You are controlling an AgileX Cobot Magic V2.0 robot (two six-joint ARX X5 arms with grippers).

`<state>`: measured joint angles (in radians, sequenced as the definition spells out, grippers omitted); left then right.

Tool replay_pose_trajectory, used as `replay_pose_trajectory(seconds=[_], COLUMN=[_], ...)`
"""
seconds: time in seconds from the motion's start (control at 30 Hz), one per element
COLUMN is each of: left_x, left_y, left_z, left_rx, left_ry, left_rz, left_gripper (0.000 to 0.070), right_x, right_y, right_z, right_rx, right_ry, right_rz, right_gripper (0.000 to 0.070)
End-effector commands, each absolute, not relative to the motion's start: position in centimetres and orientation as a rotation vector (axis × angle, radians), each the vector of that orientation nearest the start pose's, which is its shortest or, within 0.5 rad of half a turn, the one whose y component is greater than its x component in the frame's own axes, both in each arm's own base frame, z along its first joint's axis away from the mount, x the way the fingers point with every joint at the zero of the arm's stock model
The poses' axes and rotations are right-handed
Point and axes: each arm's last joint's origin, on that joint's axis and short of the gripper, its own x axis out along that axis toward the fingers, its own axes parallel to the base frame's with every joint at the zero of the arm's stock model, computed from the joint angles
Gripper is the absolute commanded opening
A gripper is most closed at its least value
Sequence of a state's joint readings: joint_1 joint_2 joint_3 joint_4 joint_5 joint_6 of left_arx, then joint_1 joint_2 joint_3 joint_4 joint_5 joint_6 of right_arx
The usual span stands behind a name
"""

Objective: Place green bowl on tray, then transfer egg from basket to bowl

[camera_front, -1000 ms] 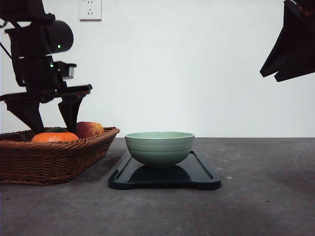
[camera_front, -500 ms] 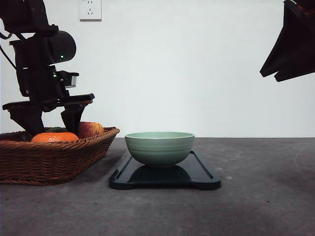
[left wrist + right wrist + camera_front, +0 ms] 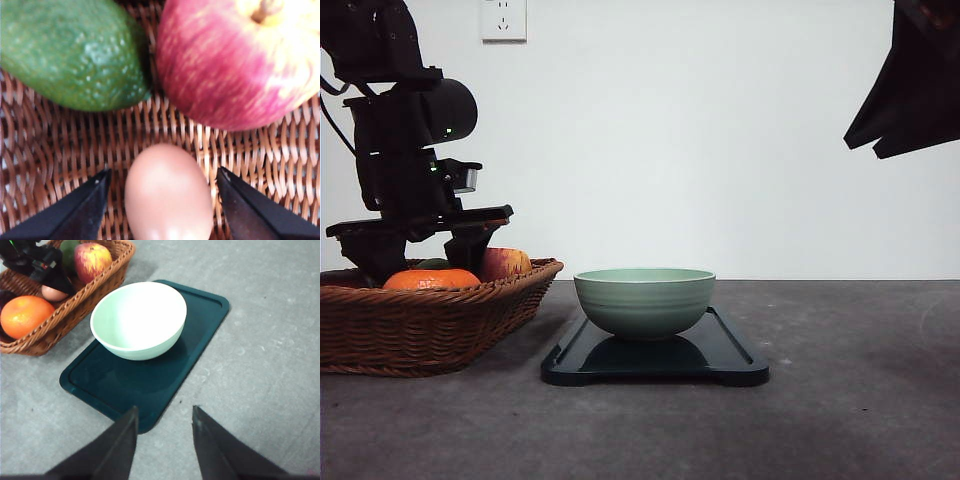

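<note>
One green bowl [image 3: 644,300] sitting on tray [image 3: 655,358] up front, ready for egg; left gripper [image 3: 420,255] down in basket [image 3: 430,325]. Up close, fingers wide beside egg [image 3: 167,192], not touching, set to pinch. From right gripper [image 3: 162,432], open and waiting right of tray.

Mint-green bowl [image 3: 138,320], dark-green tray [image 3: 150,375], brown (woven) basket [image 3: 430,325], pinkish-brown egg [image 3: 167,195].

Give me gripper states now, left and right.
Left gripper: open, fingers either side of the egg in the basket, not closed on it.
Right gripper: open, empty, right of the tray.
</note>
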<state>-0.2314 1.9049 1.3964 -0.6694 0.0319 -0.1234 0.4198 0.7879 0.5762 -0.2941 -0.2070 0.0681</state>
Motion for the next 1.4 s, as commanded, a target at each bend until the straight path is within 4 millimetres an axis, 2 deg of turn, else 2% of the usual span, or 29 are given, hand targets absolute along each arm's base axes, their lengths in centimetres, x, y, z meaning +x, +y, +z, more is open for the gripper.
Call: replay_pose_trajectory(seconds=[0.0,0.07,0.13,0.33,0.43,0.67,0.83,1.0,1.2,1.37], left_x=[38.2,38.2,38.2,37.8,37.5,35.9,34.4,33.7,33.2,33.0], left_y=[-9.2,-9.2,-9.2,-9.1,-9.0,-8.7,-9.5,-11.7,-15.8,-19.2], left_z=[19.3,19.3,19.4,19.7,20.5,25.0,28.6,30.6,31.0,30.9], left_rx=[0.01,0.01,0.01,0.013,0.012,0.004,0.004,-0.053,-0.036,-0.005], left_ry=[1.185,1.187,1.187,1.209,1.201,1.133,1.056,0.939,0.837,0.743], left_rz=[-0.161,-0.161,-0.161,-0.159,-0.16,-0.17,-0.217,-0.415,-0.574,-0.64], left_gripper=[0.038,0.028,0.022,0.0222,0.0222,0.0223,0.0223,0.0223,0.0223,0.0224], right_x=[15.4,15.4,15.4,15.4,15.4,15.4,15.4,15.4,15.4,15.4], right_y=[7.6,7.6,7.6,7.6,7.6,7.6,7.6,7.6,7.6,7.6], right_z=[25.4,25.4,25.4,25.4,25.4,25.4,25.4,25.4,25.4,25.4], right_rx=[0.02,0.02,0.02,0.02,0.02,0.02,0.02,0.02,0.02,0.02], right_ry=[0.519,0.519,0.519,0.518,0.519,0.519,0.519,0.519,0.519,0.519], right_rz=[0.597,0.597,0.597,0.597,0.597,0.597,0.597,0.597,0.598,0.598], right_gripper=[0.0213,0.0213,0.0213,0.0213,0.0213,0.0213,0.0213,0.0213,0.0213,0.0213])
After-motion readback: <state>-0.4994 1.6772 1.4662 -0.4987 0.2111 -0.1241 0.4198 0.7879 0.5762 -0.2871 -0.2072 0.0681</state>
